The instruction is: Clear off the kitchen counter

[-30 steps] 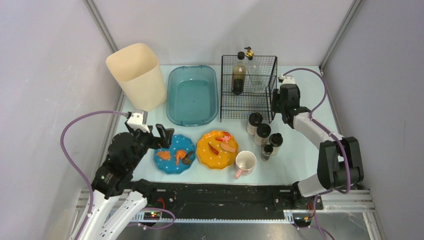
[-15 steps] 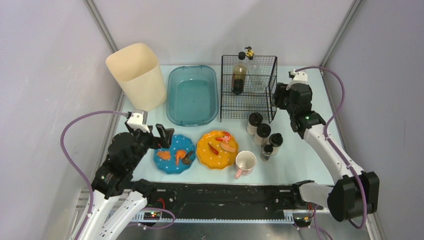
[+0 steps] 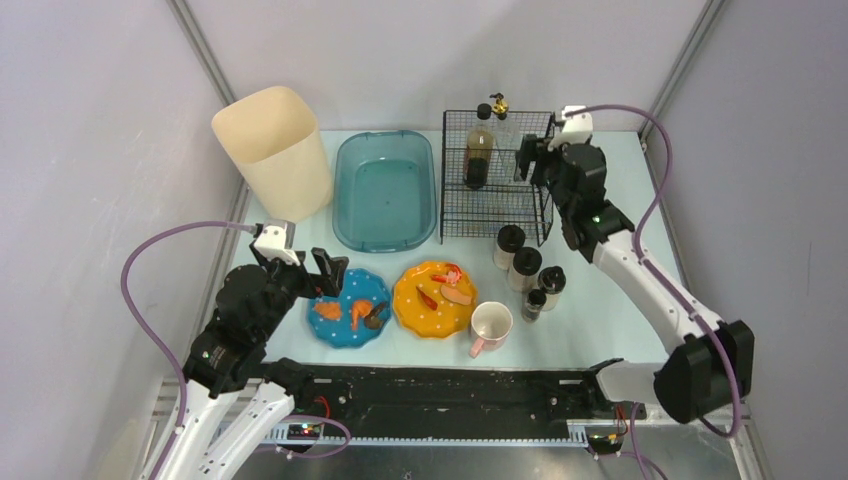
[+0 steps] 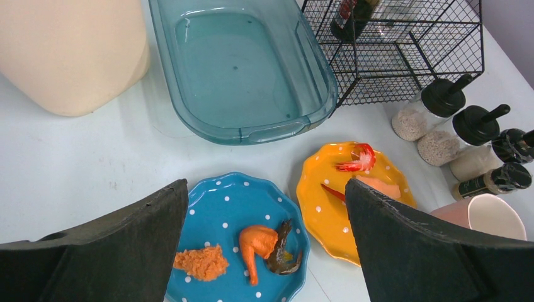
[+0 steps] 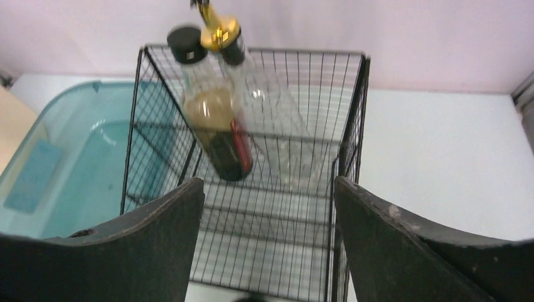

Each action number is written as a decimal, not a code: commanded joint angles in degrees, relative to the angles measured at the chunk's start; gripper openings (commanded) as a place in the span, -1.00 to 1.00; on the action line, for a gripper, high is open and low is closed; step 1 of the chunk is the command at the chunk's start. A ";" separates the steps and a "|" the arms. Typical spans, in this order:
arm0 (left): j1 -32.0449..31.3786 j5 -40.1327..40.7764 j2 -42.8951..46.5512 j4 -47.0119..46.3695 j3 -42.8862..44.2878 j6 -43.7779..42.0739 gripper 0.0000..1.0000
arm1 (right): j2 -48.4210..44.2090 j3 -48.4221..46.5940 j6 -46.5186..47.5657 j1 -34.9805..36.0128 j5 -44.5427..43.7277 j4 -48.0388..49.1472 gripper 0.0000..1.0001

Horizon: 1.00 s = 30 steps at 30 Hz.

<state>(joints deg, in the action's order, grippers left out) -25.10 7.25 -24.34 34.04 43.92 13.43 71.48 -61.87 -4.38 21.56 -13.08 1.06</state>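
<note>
The pale blue kitchen counter [image 3: 600, 310] carries a blue dotted plate [image 3: 343, 335] with food scraps, an orange dotted plate [image 3: 412, 312] with scraps, a pink mug [image 3: 491, 326] and several black-capped shakers [image 3: 524, 268]. My left gripper [image 3: 325, 272] is open and empty, held high above the table by the blue plate's back left side. My right gripper [image 3: 530, 160] is open and empty, raised at the top right corner of the black wire rack [image 3: 495, 215]. It faces the rack [image 5: 252, 214], which holds a dark bottle [image 5: 217, 126] and a clear gold-capped bottle [image 5: 264, 107].
A teal plastic basin [image 3: 385, 235] sits at the back centre, left of the rack. A tall cream bin [image 3: 272, 150] stands at the back left. Grey walls close in both sides, and a black strip runs along the front edge.
My right arm has swung from low at the rack's right side up and leftwards to its top right corner. The left arm and all objects have stayed still.
</note>
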 commanded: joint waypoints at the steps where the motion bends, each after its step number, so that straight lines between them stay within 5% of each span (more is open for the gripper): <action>1: 0.33 0.38 -0.36 -0.78 -0.08 -1.11 0.97 | 6.67 -7.46 3.72 0.12 -2.68 7.45 0.58; 14: 0.41 -0.05 -1.36 -0.74 -0.10 -1.30 0.97 | 24.03 -20.52 8.77 -0.34 -5.21 12.23 0.51; 30: 0.87 -0.75 -2.52 -0.64 0.02 -1.54 0.97 | 33.76 -25.97 8.37 -3.00 -0.99 16.34 0.41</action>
<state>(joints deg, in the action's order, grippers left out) -25.04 7.20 -26.11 34.06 43.92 13.39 104.12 -84.51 4.10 19.03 -15.18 13.39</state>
